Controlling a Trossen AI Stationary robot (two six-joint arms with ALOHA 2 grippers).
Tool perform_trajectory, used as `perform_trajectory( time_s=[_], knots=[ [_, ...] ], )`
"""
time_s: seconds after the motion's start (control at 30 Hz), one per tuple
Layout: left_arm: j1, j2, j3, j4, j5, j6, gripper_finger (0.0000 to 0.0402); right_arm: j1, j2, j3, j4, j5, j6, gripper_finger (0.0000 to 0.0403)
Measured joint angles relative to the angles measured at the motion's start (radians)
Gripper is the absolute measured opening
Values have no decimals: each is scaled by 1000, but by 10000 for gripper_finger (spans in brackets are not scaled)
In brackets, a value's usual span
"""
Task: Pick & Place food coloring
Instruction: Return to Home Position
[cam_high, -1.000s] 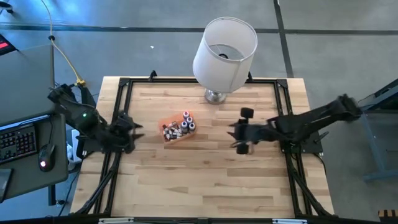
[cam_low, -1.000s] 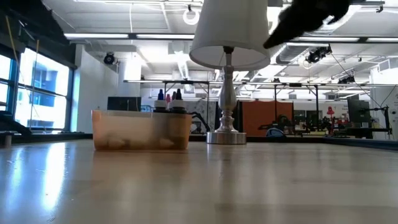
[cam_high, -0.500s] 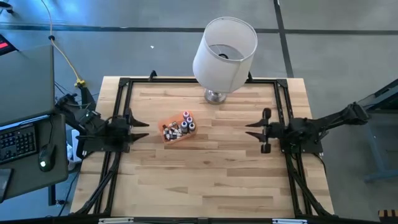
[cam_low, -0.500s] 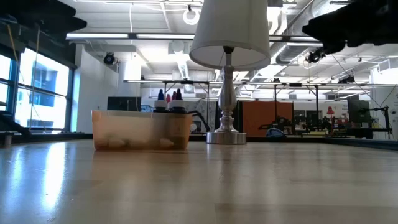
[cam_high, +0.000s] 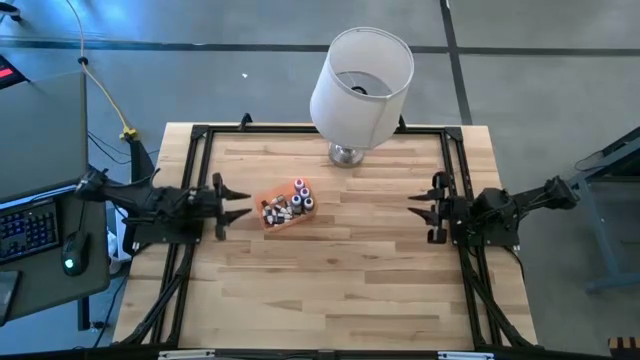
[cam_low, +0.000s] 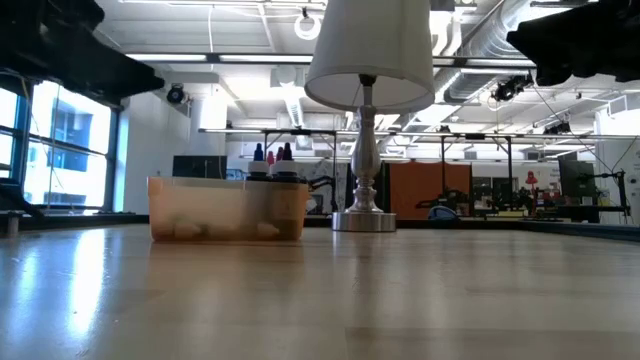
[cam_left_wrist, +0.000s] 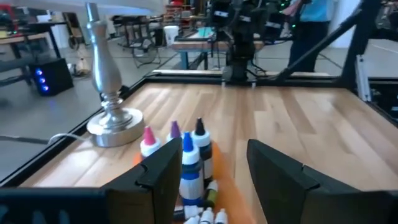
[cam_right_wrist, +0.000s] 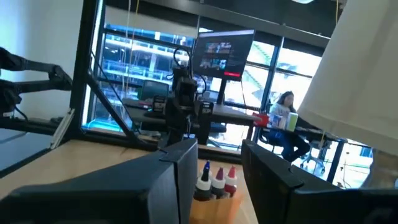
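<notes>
Lamp (cam_high: 360, 80) behind the tray (cam_high: 300, 217) of bottles (cam_high: 285, 206); left hand (cam_high: 238, 202) spread at the desk (cam_high: 330, 285) side, right hand (cam_high: 416, 207) spread, pulled back from centre.

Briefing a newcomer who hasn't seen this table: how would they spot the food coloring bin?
Find the white lamp at the far edge of the table. Off its base, toward the left arm, sits an orange tray, the only coloured thing on the wood, packed with tiny dropper bottles.
</notes>
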Motion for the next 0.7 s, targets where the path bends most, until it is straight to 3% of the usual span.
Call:
perform_trajectory(
  time_s=[0.2, 0.3, 0.47, 0.7],
  knots=[
    [105, 0, -31, -2, 21, 0, 179, 0, 2, 0, -4, 44, 0, 118],
    [134, 0, -75, 15, 79, -9, 179, 0, 2, 0, -5, 63, 4, 118],
    [145, 18, -117, 115, 194, -6, 179, 0, 2, 0, -5, 64, 5, 118],
    [144, 24, -115, 92, 205, -2, 179, 0, 2, 0, -5, 64, 7, 119]
  ],
)
